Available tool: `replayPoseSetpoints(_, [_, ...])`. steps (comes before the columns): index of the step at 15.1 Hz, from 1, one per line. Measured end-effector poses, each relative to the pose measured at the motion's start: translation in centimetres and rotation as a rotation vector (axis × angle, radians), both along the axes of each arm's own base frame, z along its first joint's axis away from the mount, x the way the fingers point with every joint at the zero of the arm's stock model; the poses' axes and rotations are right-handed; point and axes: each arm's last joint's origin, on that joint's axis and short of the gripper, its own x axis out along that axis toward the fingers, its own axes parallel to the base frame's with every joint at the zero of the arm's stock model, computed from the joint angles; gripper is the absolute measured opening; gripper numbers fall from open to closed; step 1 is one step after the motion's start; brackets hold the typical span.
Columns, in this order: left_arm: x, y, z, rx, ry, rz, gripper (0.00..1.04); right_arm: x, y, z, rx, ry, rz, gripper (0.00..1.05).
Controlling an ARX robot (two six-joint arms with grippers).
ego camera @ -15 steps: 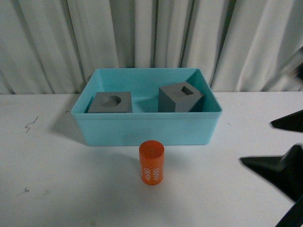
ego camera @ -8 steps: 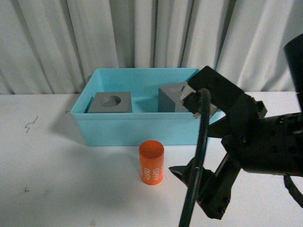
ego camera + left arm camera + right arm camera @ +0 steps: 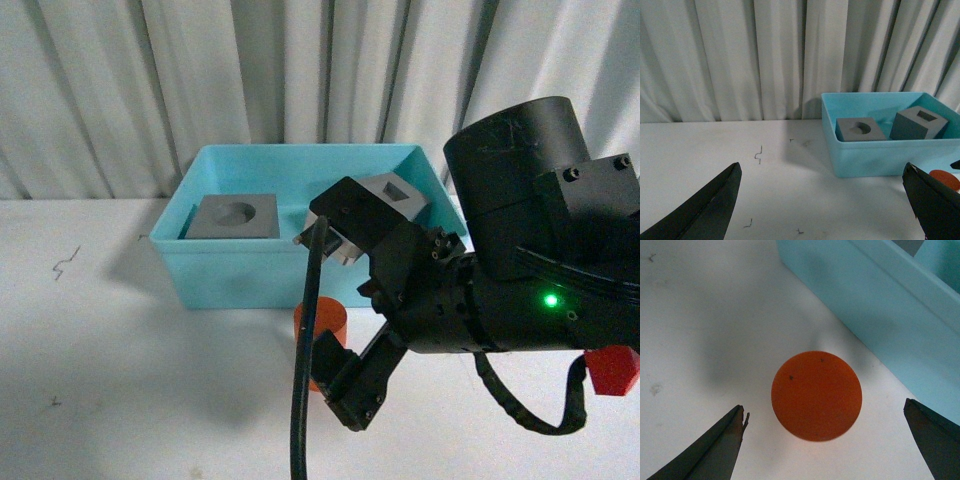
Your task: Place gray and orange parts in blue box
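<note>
The blue box (image 3: 240, 272) stands at the back of the white table. Both gray cubes sit inside it: one with a round recess (image 3: 235, 217) on the left, one with a square recess (image 3: 397, 193) on the right, partly behind my right arm. In front of the box stands the orange cylinder (image 3: 318, 322), half hidden by that arm. In the right wrist view, my right gripper (image 3: 824, 407) hangs open above the cylinder's top (image 3: 816, 395), a finger on each side and the box wall (image 3: 880, 315) close beyond. My left gripper (image 3: 821, 167) is open over bare table, left of the box (image 3: 880, 157).
A pleated white curtain (image 3: 300, 70) closes off the back. My bulky right arm (image 3: 520, 270) and its black cable (image 3: 303, 390) fill the right front of the scene. Small pen marks (image 3: 759, 155) dot the table to the left.
My right arm has swung in from the right and leftward, ending over the orange cylinder and now covering part of it and the box's right front. The parts have not moved.
</note>
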Motion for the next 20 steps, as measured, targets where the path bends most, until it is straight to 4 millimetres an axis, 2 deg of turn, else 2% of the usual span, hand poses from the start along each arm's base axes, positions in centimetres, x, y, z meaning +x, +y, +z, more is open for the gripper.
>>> replayPoseSetpoints(4, [0.0,0.0,0.0,0.0,0.0,0.0,0.98,1.0,1.2,-0.9,-0.007,0.01,0.015,0.98])
replayPoseSetpoints(7, [0.0,0.0,0.0,0.0,-0.001,0.0,0.98,1.4,2.0,-0.8,-0.001,0.003,0.022,0.98])
replayPoseSetpoints(8, [0.0,0.0,0.0,0.0,0.0,0.0,0.98,1.4,2.1,-0.8,-0.003,0.007,0.022,0.91])
replayPoseSetpoints(10, [0.0,0.0,0.0,0.0,0.0,0.0,0.98,1.3,2.2,-1.0,-0.012,0.024,0.026,0.66])
replayPoseSetpoints(12, [0.0,0.0,0.0,0.0,0.0,0.0,0.98,1.2,2.2,-1.0,-0.012,0.025,0.027,0.6])
replayPoseSetpoints(14, [0.0,0.0,0.0,0.0,0.0,0.0,0.98,1.3,2.2,-0.9,-0.011,0.021,0.024,0.48])
replayPoseSetpoints(15, [0.0,0.0,0.0,0.0,0.0,0.0,0.98,1.1,2.1,-0.4,0.002,0.003,0.019,0.48])
replayPoseSetpoints(16, [0.0,0.0,0.0,0.0,0.0,0.0,0.98,0.9,2.0,0.5,0.025,-0.007,0.008,0.48])
replayPoseSetpoints(17, [0.0,0.0,0.0,0.0,0.0,0.0,0.98,1.0,1.8,2.7,0.077,-0.051,-0.015,0.48])
replayPoseSetpoints(19, [0.0,0.0,0.0,0.0,0.0,0.0,0.98,1.7,0.7,10.6,0.227,-0.233,-0.088,0.48])
replayPoseSetpoints(20, [0.0,0.0,0.0,0.0,-0.001,0.0,0.98,2.8,-0.2,14.6,0.296,-0.345,-0.149,0.48])
